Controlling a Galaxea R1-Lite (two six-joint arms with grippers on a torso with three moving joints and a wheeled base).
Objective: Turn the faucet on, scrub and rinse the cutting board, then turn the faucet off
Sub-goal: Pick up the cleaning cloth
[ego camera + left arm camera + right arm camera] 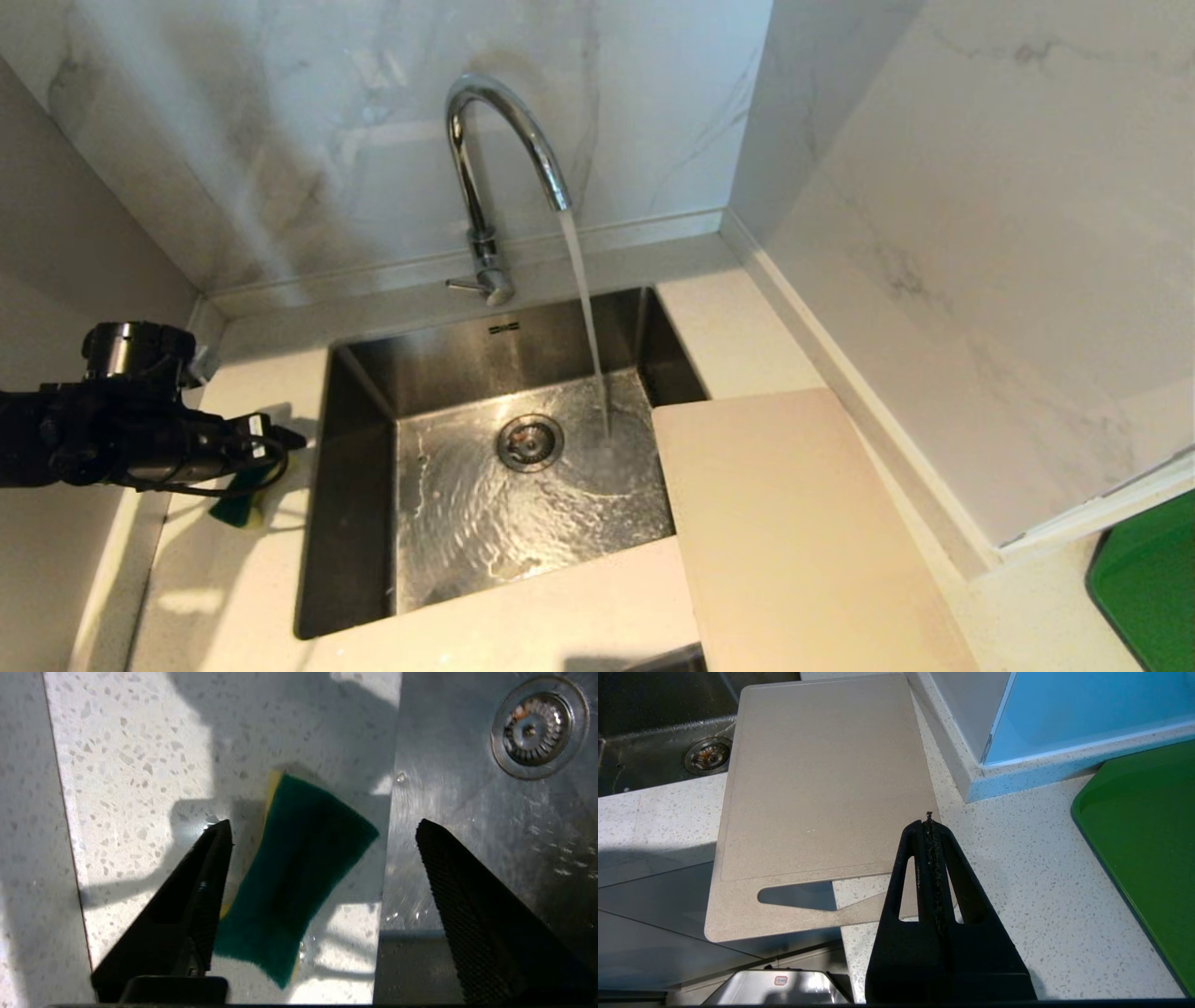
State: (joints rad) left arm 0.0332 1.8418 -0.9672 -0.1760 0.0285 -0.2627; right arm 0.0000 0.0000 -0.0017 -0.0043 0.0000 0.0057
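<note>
Water runs in a steady stream from the faucet point(495, 140), which stands at the back of the sink point(355, 485) against the marble wall, and it lands on the steel floor just right of the drain point(529, 441), spreading in ripples. The thin lever at the faucet's base points toward the robot's left.

The cutting board point(794, 532) lies flat on the worktop point(579, 616) at the right of the sink, its left edge reaching out over the basin beside the falling water. In the right wrist view the board point(822, 779) shows its long handle slot at the near end, which juts out past the worktop's front edge.

The left tool point(322, 830) hangs over the worktop at the left of the sink, its fingers point(205, 877) spread wide and gripping nothing. Between them, below, a sponge point(294, 877) lies on the speckled stone (green scrub face up, a strip of yellow along one edge), close to the sink's rim. From the head view the left tool point(280, 439) sits above that sponge point(238, 504), most of which is hidden by the arm.

The right tool point(930, 821) is pressed together and empty, hovering above the near right corner of the board. A green tray point(1148, 849) lies well to its right on the worktop.
</note>
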